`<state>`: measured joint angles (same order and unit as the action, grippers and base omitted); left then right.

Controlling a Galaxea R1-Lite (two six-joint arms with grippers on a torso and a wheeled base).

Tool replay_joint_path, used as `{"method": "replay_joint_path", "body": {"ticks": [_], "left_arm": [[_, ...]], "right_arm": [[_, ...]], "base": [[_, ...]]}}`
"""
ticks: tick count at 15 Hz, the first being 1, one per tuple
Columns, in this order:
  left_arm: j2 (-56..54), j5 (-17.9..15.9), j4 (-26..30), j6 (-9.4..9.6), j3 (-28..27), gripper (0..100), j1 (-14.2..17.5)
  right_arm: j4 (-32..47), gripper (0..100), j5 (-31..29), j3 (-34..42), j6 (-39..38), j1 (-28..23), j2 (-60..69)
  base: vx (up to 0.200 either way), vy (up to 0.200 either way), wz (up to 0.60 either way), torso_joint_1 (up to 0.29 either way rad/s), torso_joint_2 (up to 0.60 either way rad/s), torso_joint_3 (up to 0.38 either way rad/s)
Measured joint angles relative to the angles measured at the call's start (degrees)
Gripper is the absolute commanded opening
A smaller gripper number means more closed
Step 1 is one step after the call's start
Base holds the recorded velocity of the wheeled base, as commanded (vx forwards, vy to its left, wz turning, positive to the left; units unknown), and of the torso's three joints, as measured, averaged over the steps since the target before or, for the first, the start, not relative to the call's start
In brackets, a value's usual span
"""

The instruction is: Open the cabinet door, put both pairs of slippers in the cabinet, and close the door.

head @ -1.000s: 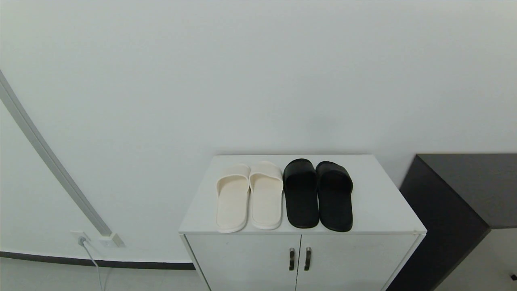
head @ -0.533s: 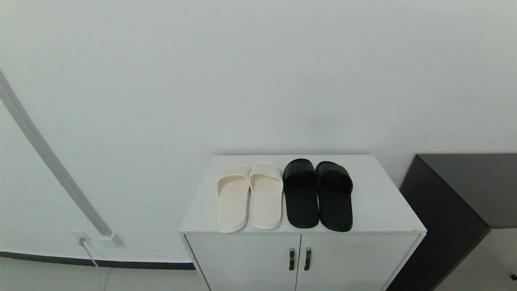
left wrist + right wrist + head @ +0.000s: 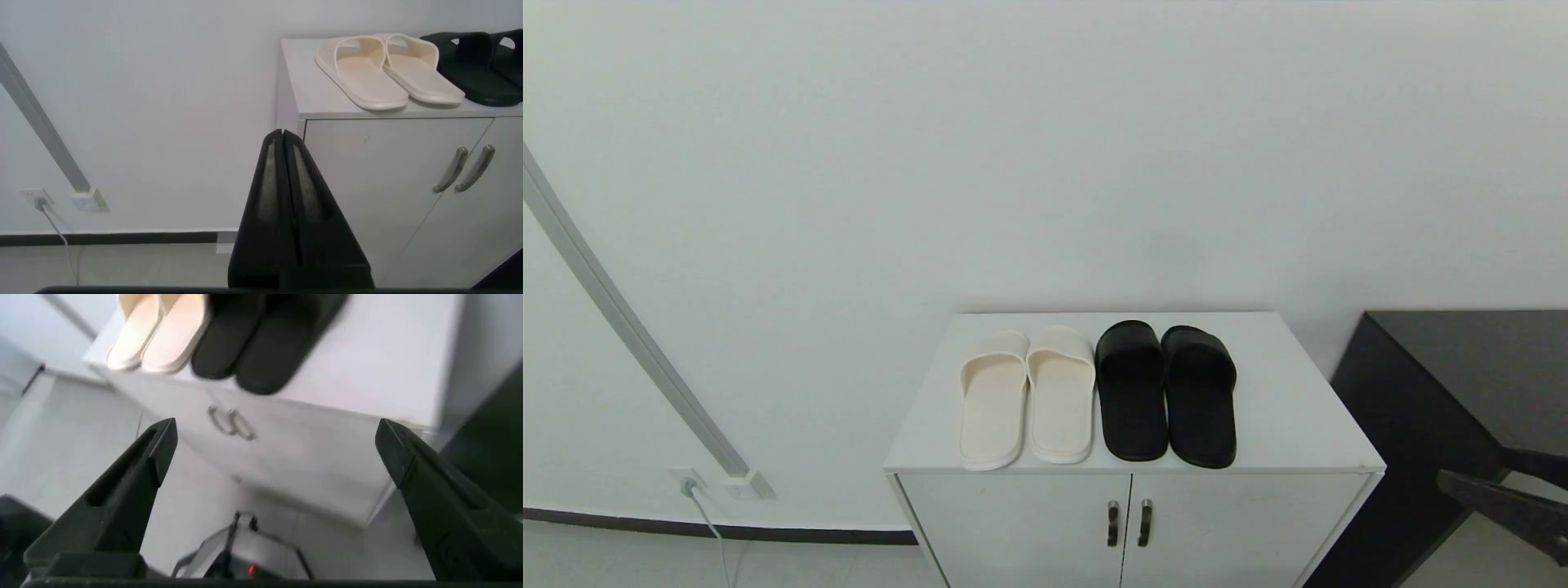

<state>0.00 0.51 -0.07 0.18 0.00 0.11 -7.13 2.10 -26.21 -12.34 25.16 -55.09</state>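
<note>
A white cabinet (image 3: 1282, 425) stands against the wall with both doors closed, its two metal handles (image 3: 1129, 523) side by side at the middle. On its top lie a pair of white slippers (image 3: 1025, 396) and, touching them on the right, a pair of black slippers (image 3: 1165, 392). My right gripper (image 3: 1474, 467) is open, low and to the right of the cabinet, apart from it. The right wrist view shows the right gripper (image 3: 278, 437) spread wide with nothing between its fingers. My left gripper (image 3: 283, 135) is shut and empty, left of the cabinet front (image 3: 384, 180).
A dark table (image 3: 1462, 367) stands close against the cabinet's right side. A wall socket with a cable (image 3: 690, 486) and a slanting grey conduit (image 3: 605, 302) are on the wall at the left. Open floor lies left of the cabinet.
My right gripper has come into the head view at the lower right. The slippers and the cabinet doors have not moved.
</note>
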Motion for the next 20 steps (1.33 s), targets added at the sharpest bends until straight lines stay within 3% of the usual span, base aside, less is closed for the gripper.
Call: {"method": "replay_joint_path", "body": {"ticks": [4, 8, 14, 20], "left_arm": [[0.00, 0.00, 0.00, 0.04, 0.00, 0, 0.02], [0.00, 0.00, 0.02, 0.06, 0.00, 0, 0.02], [0.00, 0.00, 0.00, 0.02, 0.00, 0, 0.02], [0.00, 0.00, 0.00, -0.09, 0.00, 0, 0.00]], "right_arm": [[-3.73, 100, -12.06, -7.17, -5.17, 15.19, -13.07], [-8.94, 100, -24.32, -15.08, -8.77, 23.19, -27.32], [-23.55, 100, -41.09, -23.67, -9.52, 24.37, -48.71], [-34.47, 100, -44.00, -29.88, -4.33, 19.59, -63.18]], "base": [[0.000, 0.000, 0.00, 0.000, 0.00, 0.000], [0.000, 0.000, 0.00, 0.000, 0.00, 0.000], [0.000, 0.000, 0.00, 0.000, 0.00, 0.000], [0.000, 0.000, 0.00, 0.000, 0.00, 0.000]]}}
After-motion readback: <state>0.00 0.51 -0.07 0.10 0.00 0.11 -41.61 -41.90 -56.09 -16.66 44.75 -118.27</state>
